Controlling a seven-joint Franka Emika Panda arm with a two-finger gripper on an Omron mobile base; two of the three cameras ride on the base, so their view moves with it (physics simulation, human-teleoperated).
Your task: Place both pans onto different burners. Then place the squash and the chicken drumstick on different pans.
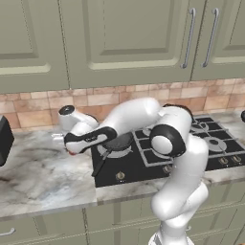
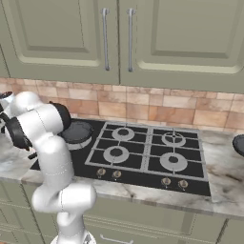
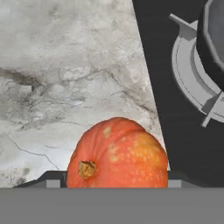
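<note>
Gripper [image 3: 117,181] is closing around the squash [image 3: 117,154], fingertips flanking it, on the marble counter [image 3: 65,65] just beside the cooktop's [image 3: 183,131] left edge. A pan [image 1: 118,141] is sitting on the large left burner [image 3: 192,74].

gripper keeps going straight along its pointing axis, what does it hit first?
Most likely the squash, sitting between the gripper fingers on the marble counter. Under it the counter; whether they touch it is unclear.
</note>
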